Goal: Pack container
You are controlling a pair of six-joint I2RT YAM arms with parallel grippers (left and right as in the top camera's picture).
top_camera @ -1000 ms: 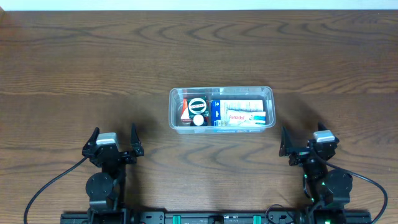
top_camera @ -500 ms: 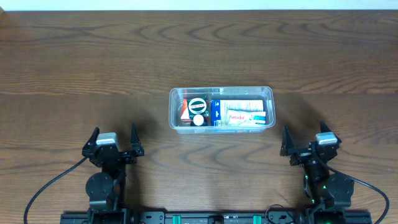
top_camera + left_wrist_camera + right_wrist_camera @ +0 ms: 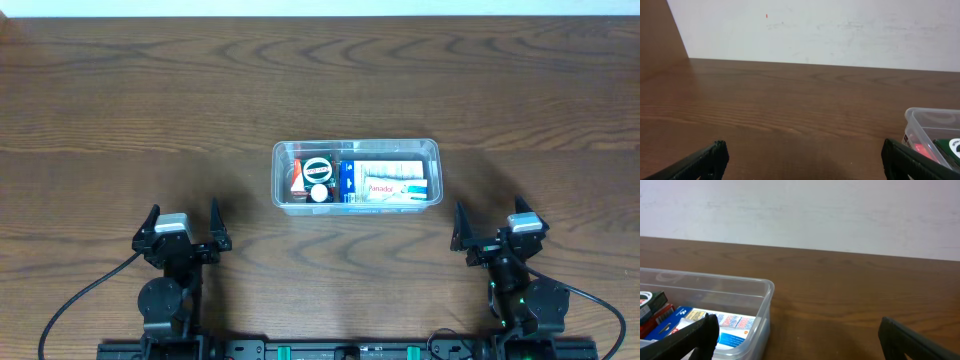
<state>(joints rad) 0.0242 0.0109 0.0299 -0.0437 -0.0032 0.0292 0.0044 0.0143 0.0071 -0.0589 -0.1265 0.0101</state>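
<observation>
The container (image 3: 355,144), a clear plastic tub, sits mid-table with blue-and-white medicine boxes (image 3: 386,182) on its right side and a red pack and a dark green box with a round white label on its left. My left gripper (image 3: 184,209) rests near the front edge, left of the tub, open and empty. My right gripper (image 3: 488,208) rests front right of it, open and empty too. In the left wrist view the gripper (image 3: 802,150) spans bare wood, with the container's corner (image 3: 932,116) at the right. In the right wrist view the gripper (image 3: 797,327) stands beside the container's right end (image 3: 765,287).
The wooden table (image 3: 150,100) runs back to a white wall (image 3: 815,30). Both arm bases and their cables (image 3: 70,305) sit at the front edge.
The right gripper has barely moved. The left arm and the container have not moved.
</observation>
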